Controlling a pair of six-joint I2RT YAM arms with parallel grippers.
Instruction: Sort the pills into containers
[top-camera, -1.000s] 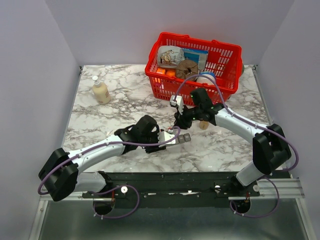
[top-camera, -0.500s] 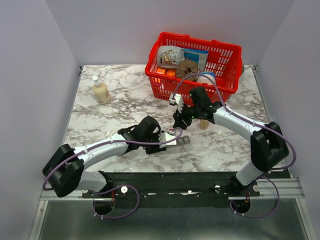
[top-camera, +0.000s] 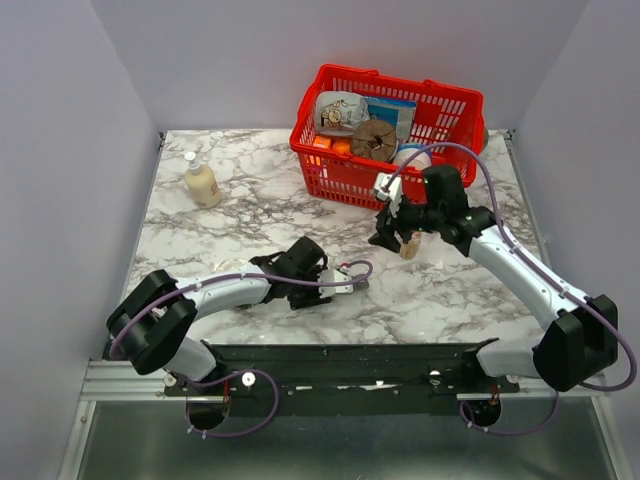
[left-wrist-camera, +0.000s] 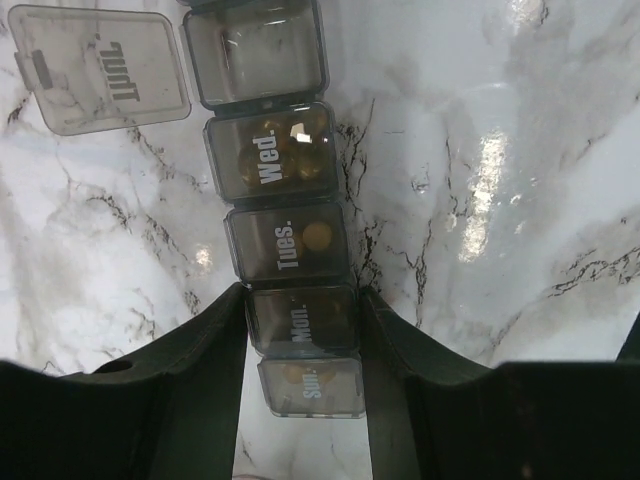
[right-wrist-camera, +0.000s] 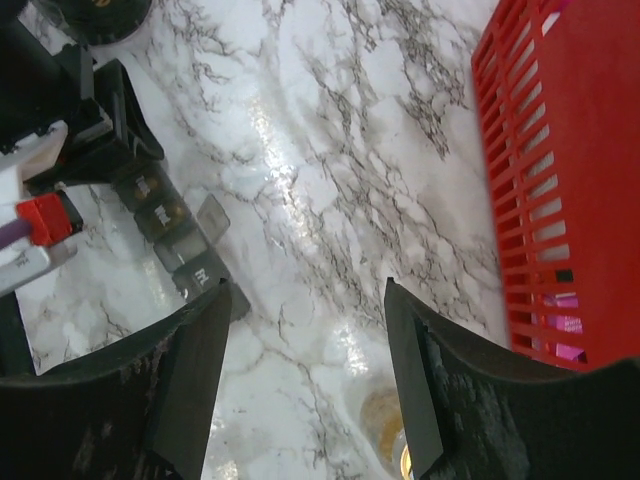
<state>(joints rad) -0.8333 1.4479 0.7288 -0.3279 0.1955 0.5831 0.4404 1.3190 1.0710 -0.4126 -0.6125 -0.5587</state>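
**Basket, bottle and marble top**

A white table (top-camera: 230, 225) with grey marble veining fills the scene, boxed in by plain pale walls (top-camera: 250, 60) at the left, far and right sides. A red mesh basket (top-camera: 345, 185) stands at the far edge, right of centre. It holds a printed pouch (top-camera: 338, 110) and a blue pack (top-camera: 392, 113) at the back, a brown round thing (top-camera: 373, 138) in the middle, orange items (top-camera: 330, 145) at its left and a white round thing (top-camera: 410, 157) at its near right corner. A cream pump bottle (top-camera: 201, 182) stands upright at the far left, well apart from the basket. A black rail (top-camera: 350, 360) runs along the table's near edge.
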